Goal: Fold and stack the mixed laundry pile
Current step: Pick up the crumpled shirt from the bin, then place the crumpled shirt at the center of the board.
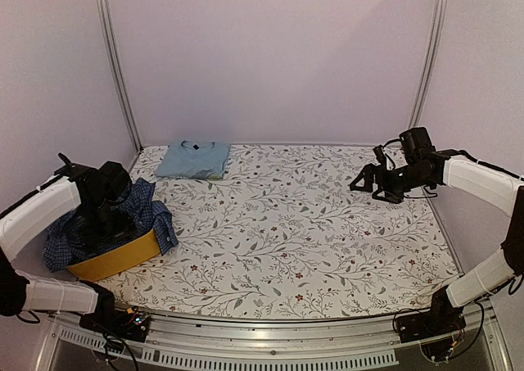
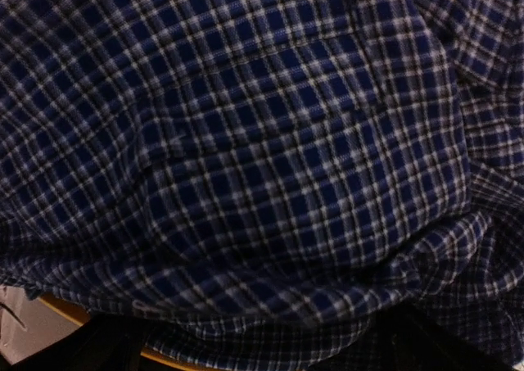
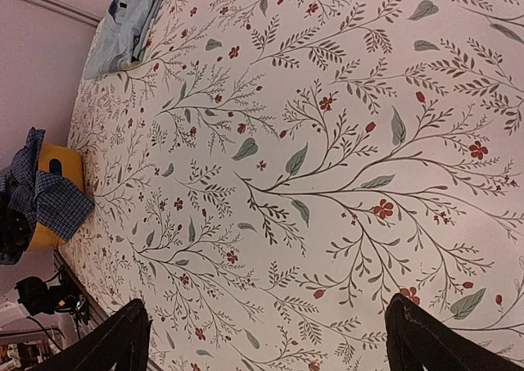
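The laundry pile shows as a navy-and-white checked shirt [image 1: 153, 210] spilling over the yellow basket [image 1: 123, 259] at the near left. My left gripper [image 1: 101, 225] reaches down into it. In the left wrist view the checked shirt [image 2: 262, 158] fills the frame and its dark fingers [image 2: 102, 348] stand wide apart, open, with cloth bulging between them. A folded light blue T-shirt [image 1: 193, 160] lies flat at the back left. My right gripper [image 1: 366, 183] hovers over the table's right side, open and empty [image 3: 266, 338]. From there I also see the checked shirt [image 3: 53, 201] and the T-shirt [image 3: 127, 27].
The floral table cover [image 1: 311, 232] spreads across the table between both arms. The basket [image 3: 64, 168] stands at the table's left edge, its yellow rim [image 2: 65, 312] peeking under the shirt. Walls and metal posts enclose the back and sides.
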Action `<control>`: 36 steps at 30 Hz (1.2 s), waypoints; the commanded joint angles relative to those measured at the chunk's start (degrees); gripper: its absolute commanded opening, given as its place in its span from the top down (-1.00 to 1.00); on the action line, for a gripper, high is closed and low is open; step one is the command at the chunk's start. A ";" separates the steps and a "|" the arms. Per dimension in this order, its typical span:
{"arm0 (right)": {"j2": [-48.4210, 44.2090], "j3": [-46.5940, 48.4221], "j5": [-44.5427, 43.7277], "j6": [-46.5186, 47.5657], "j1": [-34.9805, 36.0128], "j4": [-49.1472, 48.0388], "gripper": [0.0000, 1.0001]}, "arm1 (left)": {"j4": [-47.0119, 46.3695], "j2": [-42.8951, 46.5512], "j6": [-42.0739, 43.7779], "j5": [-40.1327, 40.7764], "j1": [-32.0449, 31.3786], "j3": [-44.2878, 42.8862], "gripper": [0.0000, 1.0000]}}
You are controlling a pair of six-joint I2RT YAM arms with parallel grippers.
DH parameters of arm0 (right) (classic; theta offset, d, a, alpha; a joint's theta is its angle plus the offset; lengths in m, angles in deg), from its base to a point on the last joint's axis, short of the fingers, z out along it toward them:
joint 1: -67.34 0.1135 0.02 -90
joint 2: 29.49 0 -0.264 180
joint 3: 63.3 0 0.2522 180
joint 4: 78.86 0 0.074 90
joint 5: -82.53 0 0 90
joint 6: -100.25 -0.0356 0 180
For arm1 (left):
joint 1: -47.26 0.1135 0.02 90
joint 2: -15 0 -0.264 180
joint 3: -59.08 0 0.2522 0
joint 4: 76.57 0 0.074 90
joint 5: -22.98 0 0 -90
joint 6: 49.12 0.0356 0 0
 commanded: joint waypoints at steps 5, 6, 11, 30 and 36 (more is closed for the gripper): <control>-2.01 -0.32 1.04 -0.76 -0.09 -1.33 -0.98 | -10.95 -7.15 7.03 2.47 7.98 -4.77 -0.46; -2.12 -0.32 0.89 -0.71 -0.09 -1.02 -0.98 | -11.94 -7.29 8.90 1.92 8.90 -6.74 0.04; -3.30 -0.58 0.06 -0.52 -0.09 -0.35 -0.98 | -11.61 -7.80 14.39 5.92 9.96 -20.42 1.00; -1.99 2.18 1.99 -0.64 -0.08 -0.87 -0.98 | -51.72 -29.98 29.79 -33.07 -10.11 -74.67 1.00; -3.30 2.54 0.89 -1.91 -0.26 -0.92 -0.98 | -55.39 -51.65 31.02 -51.68 -26.67 -98.63 1.00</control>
